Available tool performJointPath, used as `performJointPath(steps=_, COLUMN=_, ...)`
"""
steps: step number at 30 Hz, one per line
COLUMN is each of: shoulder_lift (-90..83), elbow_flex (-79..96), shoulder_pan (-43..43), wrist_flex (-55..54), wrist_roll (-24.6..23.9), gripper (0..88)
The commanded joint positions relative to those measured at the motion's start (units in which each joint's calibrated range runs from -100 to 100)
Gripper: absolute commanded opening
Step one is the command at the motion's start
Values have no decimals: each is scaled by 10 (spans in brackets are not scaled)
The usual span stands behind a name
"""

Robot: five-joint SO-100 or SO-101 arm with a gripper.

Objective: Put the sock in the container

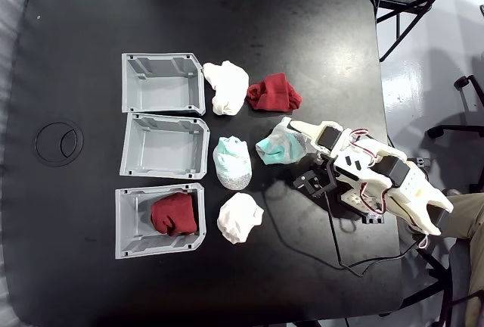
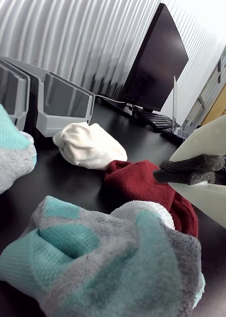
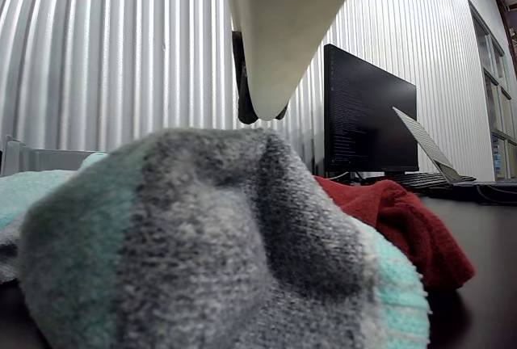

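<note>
White two-finger gripper [image 1: 286,125] poised over balled mint-and-grey knit sock [image 1: 277,147], fingers nearly together, clasping nothing; maroon knit sock [image 1: 274,93] just beyond, ribbed grey plastic container [image 1: 163,83] nearby.

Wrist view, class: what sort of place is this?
Probably an office or lab workspace: a computer monitor with a keyboard on the black table, and corrugated metal wall behind.

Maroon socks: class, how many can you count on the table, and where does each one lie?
2. One maroon sock lies inside the bottom bin in the fixed view; the other lies on the table, right of the top white sock. None seems hidden.
</note>
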Motion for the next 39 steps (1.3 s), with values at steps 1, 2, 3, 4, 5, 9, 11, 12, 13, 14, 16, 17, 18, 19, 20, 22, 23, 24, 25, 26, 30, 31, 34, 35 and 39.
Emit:
performJointPath(steps=1, shoulder_lift=2, elbow_flex=-66, shoulder_pan=-1, wrist_flex=47, wrist_roll=1, gripper=12)
performJointPath(steps=2, shoulder_lift=2, elbow_flex=-86, shoulder_pan=-5, wrist_flex=73, wrist_roll=1, gripper=12)
performJointPath(steps=3, shoulder_lift=2, elbow_flex=-105, shoulder_pan=-8, wrist_flex=99, wrist_roll=1, gripper=12)
performJointPath(steps=4, shoulder_lift=2, elbow_flex=-122, shoulder_pan=-10, wrist_flex=125, wrist_roll=1, gripper=12)
performJointPath(steps=5, shoulder_lift=2, elbow_flex=-137, shoulder_pan=-12, wrist_flex=147, wrist_roll=1, gripper=12)
performJointPath(steps=9, shoulder_lift=3, elbow_flex=-180, shoulder_pan=-11, wrist_flex=203, wrist_roll=1, gripper=13)
performJointPath(steps=11, shoulder_lift=4, elbow_flex=-194, shoulder_pan=-6, wrist_flex=220, wrist_roll=2, gripper=13)
performJointPath(steps=12, shoulder_lift=6, elbow_flex=-197, shoulder_pan=-5, wrist_flex=228, wrist_roll=2, gripper=13)
performJointPath(steps=13, shoulder_lift=11, elbow_flex=-200, shoulder_pan=-5, wrist_flex=232, wrist_roll=2, gripper=13)
performJointPath(steps=14, shoulder_lift=22, elbow_flex=-207, shoulder_pan=-4, wrist_flex=233, wrist_roll=2, gripper=11)
performJointPath(steps=16, shoulder_lift=55, elbow_flex=-221, shoulder_pan=1, wrist_flex=235, wrist_roll=2, gripper=11)
performJointPath(steps=17, shoulder_lift=77, elbow_flex=-234, shoulder_pan=13, wrist_flex=235, wrist_roll=2, gripper=11)
performJointPath(steps=18, shoulder_lift=103, elbow_flex=-248, shoulder_pan=27, wrist_flex=235, wrist_roll=2, gripper=11)
performJointPath(steps=19, shoulder_lift=131, elbow_flex=-262, shoulder_pan=39, wrist_flex=235, wrist_roll=2, gripper=11)
performJointPath(steps=20, shoulder_lift=162, elbow_flex=-276, shoulder_pan=50, wrist_flex=235, wrist_roll=2, gripper=11)
performJointPath(steps=22, shoulder_lift=228, elbow_flex=-302, shoulder_pan=71, wrist_flex=232, wrist_roll=2, gripper=12)
performJointPath(steps=23, shoulder_lift=261, elbow_flex=-317, shoulder_pan=80, wrist_flex=231, wrist_roll=2, gripper=12)
performJointPath(steps=24, shoulder_lift=294, elbow_flex=-333, shoulder_pan=88, wrist_flex=230, wrist_roll=1, gripper=12)
performJointPath(steps=25, shoulder_lift=326, elbow_flex=-353, shoulder_pan=95, wrist_flex=230, wrist_roll=0, gripper=12)
performJointPath(steps=26, shoulder_lift=359, elbow_flex=-375, shoulder_pan=100, wrist_flex=230, wrist_roll=-2, gripper=12)
performJointPath(steps=30, shoulder_lift=479, elbow_flex=-477, shoulder_pan=122, wrist_flex=229, wrist_roll=-3, gripper=12)
performJointPath(steps=31, shoulder_lift=516, elbow_flex=-510, shoulder_pan=126, wrist_flex=229, wrist_roll=-1, gripper=12)
performJointPath(steps=34, shoulder_lift=605, elbow_flex=-583, shoulder_pan=126, wrist_flex=229, wrist_roll=1, gripper=12)
performJointPath(steps=35, shoulder_lift=632, elbow_flex=-605, shoulder_pan=126, wrist_flex=229, wrist_roll=1, gripper=12)
performJointPath(steps=39, shoulder_lift=742, elbow_flex=-706, shoulder_pan=126, wrist_flex=232, wrist_roll=1, gripper=12)
